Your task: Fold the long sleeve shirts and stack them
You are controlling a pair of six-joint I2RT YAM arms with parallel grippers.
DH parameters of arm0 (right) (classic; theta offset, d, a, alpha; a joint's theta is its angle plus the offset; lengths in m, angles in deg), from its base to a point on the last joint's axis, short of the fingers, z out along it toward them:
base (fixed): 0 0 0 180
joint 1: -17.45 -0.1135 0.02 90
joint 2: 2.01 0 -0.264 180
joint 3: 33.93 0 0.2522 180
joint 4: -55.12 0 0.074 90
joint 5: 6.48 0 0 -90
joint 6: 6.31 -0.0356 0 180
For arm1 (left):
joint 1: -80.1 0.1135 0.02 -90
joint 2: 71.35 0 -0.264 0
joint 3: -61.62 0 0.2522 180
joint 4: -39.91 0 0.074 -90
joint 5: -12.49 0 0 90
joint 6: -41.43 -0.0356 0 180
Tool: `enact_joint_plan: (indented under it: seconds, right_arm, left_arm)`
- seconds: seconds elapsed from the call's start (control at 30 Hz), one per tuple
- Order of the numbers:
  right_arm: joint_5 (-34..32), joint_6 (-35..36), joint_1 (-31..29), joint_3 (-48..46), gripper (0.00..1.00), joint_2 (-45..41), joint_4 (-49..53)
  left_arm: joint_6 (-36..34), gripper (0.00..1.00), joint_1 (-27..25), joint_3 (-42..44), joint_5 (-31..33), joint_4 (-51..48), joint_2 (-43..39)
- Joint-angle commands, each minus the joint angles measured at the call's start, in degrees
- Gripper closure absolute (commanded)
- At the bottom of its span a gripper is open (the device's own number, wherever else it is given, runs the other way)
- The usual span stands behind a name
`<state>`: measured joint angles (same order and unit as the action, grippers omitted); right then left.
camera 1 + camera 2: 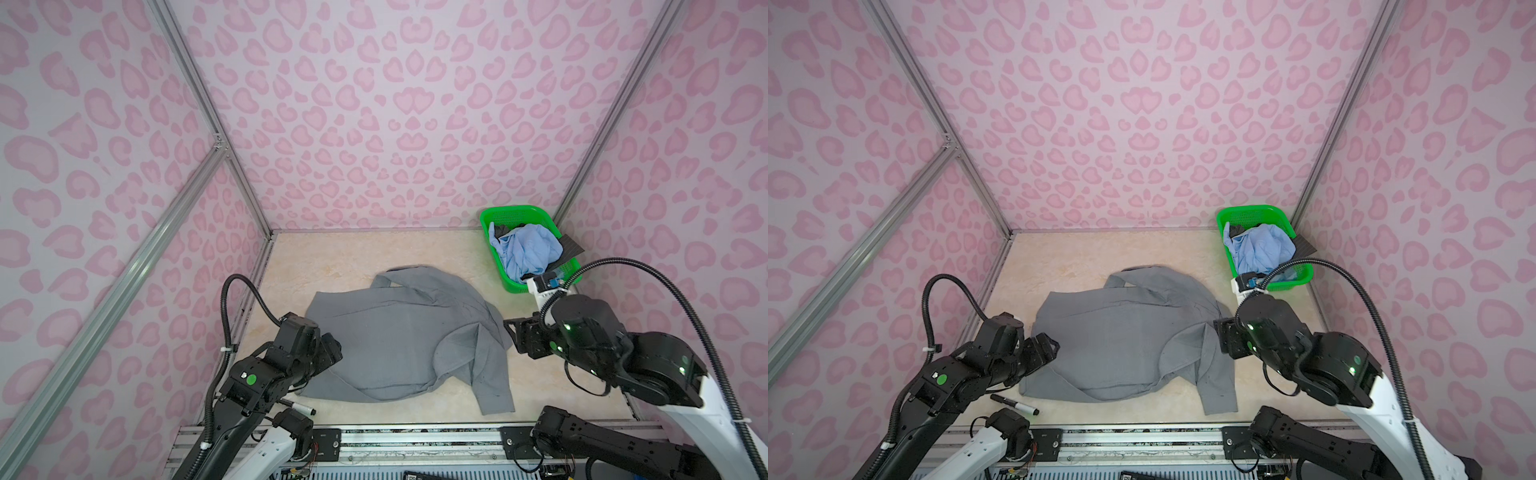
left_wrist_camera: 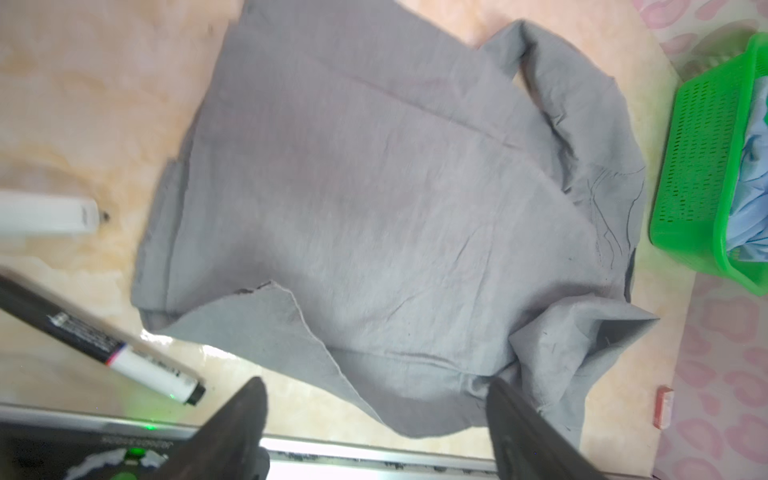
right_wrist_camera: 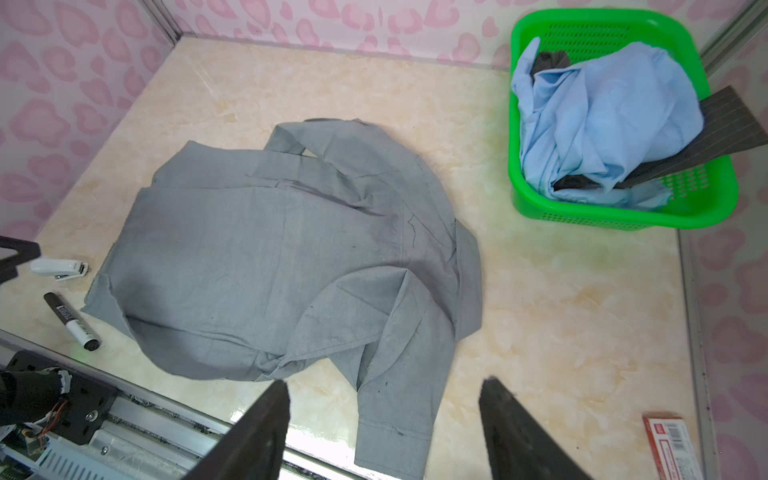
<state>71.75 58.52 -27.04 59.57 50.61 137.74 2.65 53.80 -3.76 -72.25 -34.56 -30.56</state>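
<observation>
At mid-table, grey shirt [image 1: 399, 336] is lying half-folded; your left gripper [image 2: 376, 386] and right gripper [image 3: 384, 386] are hanging open, empty (other shirts [image 3: 602, 120] waiting in basket [image 3: 623, 216]). Next, the loose sleeve [image 1: 490, 382] is likely needing your grasp.

Blk arms [image 1: 266, 374] w/ white links [image 1: 706, 415], ribbed cables [image 1: 225, 316], green LEDs [image 1: 681, 370]

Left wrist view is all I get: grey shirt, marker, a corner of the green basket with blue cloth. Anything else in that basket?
Observer: Yes, a dark striped garment lies under the light blue shirt and pokes over the rim of the green basket.
Operator: Where is the right tool?
Observer: It stands open beside the grey shirt, on the basket side, holding nothing.
Operator: And the white blur near the marker?
Observer: A white stapler.
</observation>
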Motion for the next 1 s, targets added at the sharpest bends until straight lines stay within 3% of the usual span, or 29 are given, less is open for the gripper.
enact_joint_plan:
  seconds: [0.0,0.03,0.13,0.37,0.5,0.6,0.7,0.83,0.97]
  right_arm:
    - [19.6,7.9,8.8,1.1,0.29,6.2,-9.9]
    - [23.8,8.7,10.4,1.4,0.28,9.2,-12.8]
    - [26.0,10.3,9.8,4.8,0.26,19.8,-17.5]
    - [27.6,11.7,9.0,17.5,0.23,46.1,-26.2]
    - [27.5,13.4,8.8,31.7,0.23,61.9,-22.9]
    - [27.3,14.8,8.8,43.3,0.23,73.0,-18.6]
    - [24.1,17.1,8.0,54.3,0.23,83.1,-14.1]
    - [13.5,24.0,5.4,68.6,0.24,94.7,-8.1]
    - [7.6,27.2,4.7,69.3,0.26,98.1,-9.6]
  left_arm:
    - [-9.2,0.06,0.2,-4.3,9.8,3.9,5.2]
    - [-11.2,0.04,0.6,-4.9,11.3,5.6,7.2]
    - [-15.5,0.01,2.8,-5.7,13.1,10.3,12.8]
    - [-15.0,0.01,14.9,-6.0,3.8,19.1,27.5]
    - [-13.3,0.03,20.5,-7.9,-0.8,20.3,34.3]
    - [-13.8,0.03,21.6,-8.9,1.6,20.8,37.6]
    - [-14.3,0.03,23.9,-10.7,1.9,21.2,42.5]
    - [-14.7,0.04,25.4,-14.5,2.6,20.3,49.8]
    - [-15.3,0.05,25.6,-18.5,5.0,18.9,55.2]
